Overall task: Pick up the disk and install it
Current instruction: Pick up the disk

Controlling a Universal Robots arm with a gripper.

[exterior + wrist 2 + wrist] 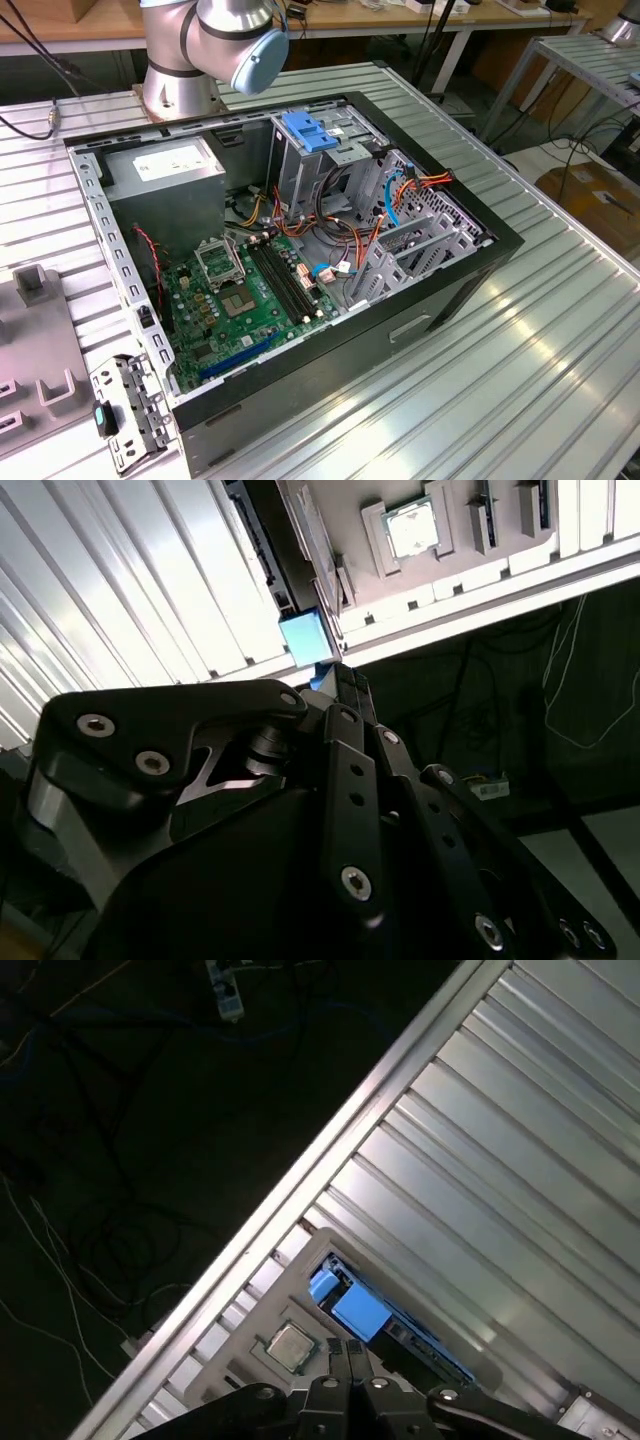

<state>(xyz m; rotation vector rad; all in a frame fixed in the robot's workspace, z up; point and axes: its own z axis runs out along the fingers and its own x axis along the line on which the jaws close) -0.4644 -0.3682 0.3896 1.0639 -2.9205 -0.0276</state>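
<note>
The disk [358,1310] stands on edge in a slot of a grey holder tray [240,1360], showing its blue side rail and a dark thin edge. It also appears as a blue patch, the disk [302,637], in the second wrist view. My gripper [350,1346] hovers just short of the blue rail, apart from it, with its black fingers [332,1360] drawn together and nothing between them. In the second wrist view my gripper [340,677] points at the same blue rail.
An open computer case [480,262] lies on the ribbed metal table [560,380], holding a drive cage with a blue handle [310,133], a grey power supply box [165,166] and a green motherboard [240,300]. A processor chip [290,1346] sits in the tray beside the disk.
</note>
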